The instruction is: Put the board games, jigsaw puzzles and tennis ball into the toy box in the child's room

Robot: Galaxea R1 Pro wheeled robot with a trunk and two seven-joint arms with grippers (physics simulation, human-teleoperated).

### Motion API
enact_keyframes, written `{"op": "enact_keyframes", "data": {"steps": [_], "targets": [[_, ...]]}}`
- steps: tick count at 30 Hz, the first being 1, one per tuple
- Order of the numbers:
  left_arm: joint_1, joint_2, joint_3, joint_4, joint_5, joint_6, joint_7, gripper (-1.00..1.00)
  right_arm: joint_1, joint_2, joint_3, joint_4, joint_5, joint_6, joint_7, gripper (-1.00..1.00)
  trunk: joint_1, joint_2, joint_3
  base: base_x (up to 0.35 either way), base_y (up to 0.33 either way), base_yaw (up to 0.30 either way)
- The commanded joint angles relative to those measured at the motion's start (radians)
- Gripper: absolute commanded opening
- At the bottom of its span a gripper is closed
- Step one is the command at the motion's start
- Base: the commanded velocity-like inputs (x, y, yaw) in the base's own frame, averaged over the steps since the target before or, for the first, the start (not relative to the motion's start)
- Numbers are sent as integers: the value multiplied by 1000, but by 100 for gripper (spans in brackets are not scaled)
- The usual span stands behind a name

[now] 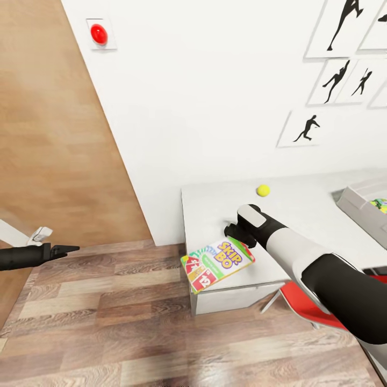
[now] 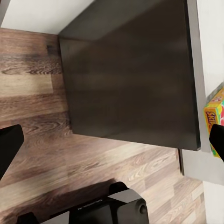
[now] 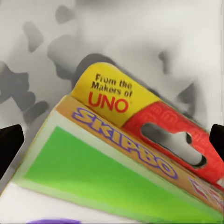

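**A:** How far along does the job look?

**B:** Early, I'd judge. On the white rectangular table [image 1: 301, 215] the grey open-topped toy box [image 1: 361, 207] sits at the far right, with something green and colourful just inside its edge; I can't tell what it is. The flat colourful Skip-Bo board game box [image 1: 217, 263] lies on the table's near left corner, partly overhanging the edge, so it's not yet packed. The small yellow-green tennis ball [image 1: 263, 190] rests loose near the wall, well apart from the toy box. The puzzles and the bed aren't something I can make out here.

**A:** And the arms?

**B:** The right arm reaches from the lower right across the table, its black right gripper [image 1: 236, 235] at the far edge of the game box. In the right wrist view the box's red hanger tab lies between the black fingertips [image 3: 10, 148], which stand wide apart at either side. So the jaws are spread, nothing clamped.

**A:** The left?

**B:** The left gripper [image 1: 67, 249] hangs out over the wood-plank floor [image 1: 107, 322], well apart from the table, carrying nothing. Its wrist view shows the fingertips apart too.
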Motion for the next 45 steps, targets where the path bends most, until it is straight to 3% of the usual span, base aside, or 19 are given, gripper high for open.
{"op": "enact_keyframes", "data": {"steps": [1, 45], "targets": [[-1, 0, 2, -1, -11, 10, -9, 100, -1, 0, 6, -1, -3, 6, -4, 100, 0, -2, -2, -59, 0, 0], [-1, -1, 2, -1, -10, 9, -10, 100, -1, 0, 5, -1, -4, 6, -4, 100, 0, -2, -2, -51, 21, 0]]}}
